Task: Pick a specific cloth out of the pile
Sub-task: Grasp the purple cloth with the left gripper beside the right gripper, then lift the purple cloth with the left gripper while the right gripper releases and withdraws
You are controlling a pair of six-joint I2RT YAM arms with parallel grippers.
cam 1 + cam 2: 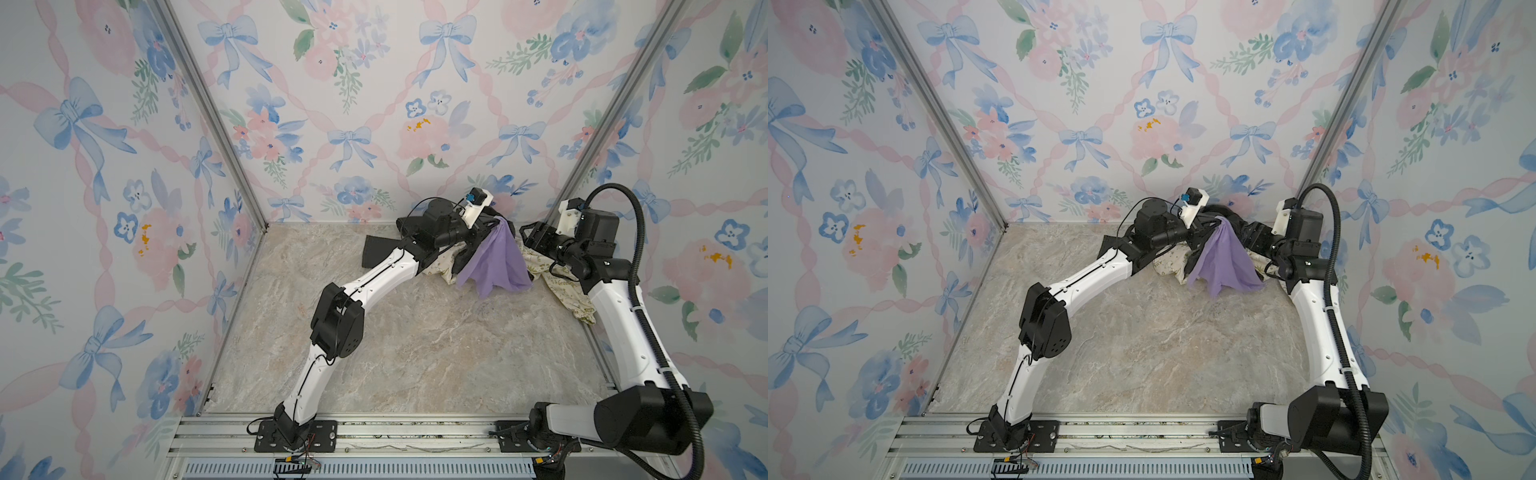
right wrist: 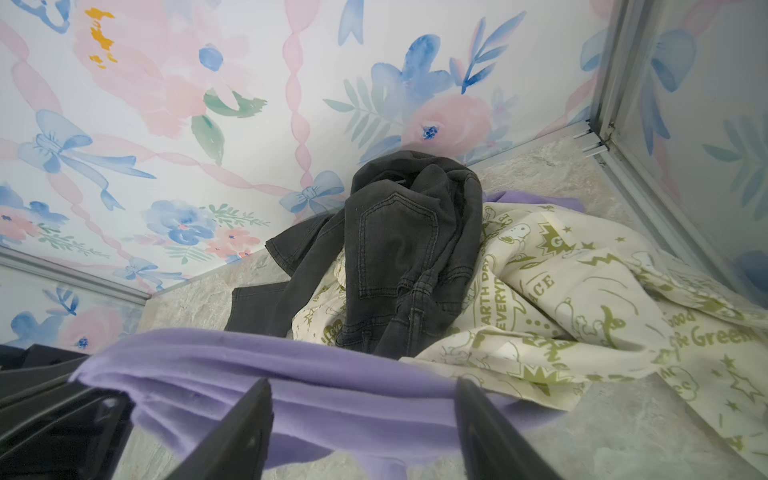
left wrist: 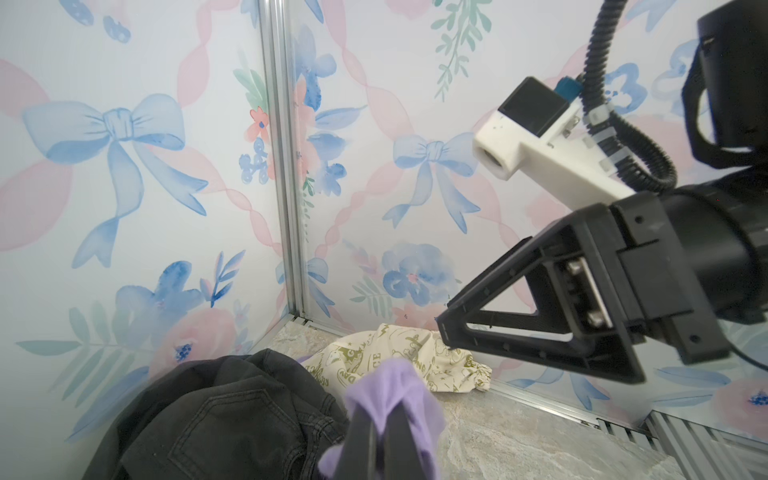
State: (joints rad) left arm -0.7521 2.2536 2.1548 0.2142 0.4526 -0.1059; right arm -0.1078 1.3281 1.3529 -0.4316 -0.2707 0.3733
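The lavender cloth [image 1: 496, 266] [image 1: 1223, 266] hangs in a cone from my left gripper [image 1: 496, 224] [image 1: 1219, 222], its lower hem hanging free above the marble floor. In the left wrist view the left gripper [image 3: 380, 428] is shut on a bunched fold of the cloth [image 3: 399, 382]. The pile lies in the far right corner: dark grey pants [image 2: 411, 249] [image 3: 216, 415] draped over a cream cloth with olive print [image 2: 582, 299] [image 1: 569, 286]. My right gripper [image 2: 365, 415] [image 1: 524, 239] stands open just right of the cloth [image 2: 291, 374], its fingers apart on either side of a stretched fold.
Flowered walls close in the back and both sides, meeting at aluminium posts [image 1: 582, 166]. A pants leg [image 1: 376, 249] lies flat on the floor behind the left forearm. An aluminium rail [image 1: 374, 432] with both arm bases runs along the front edge.
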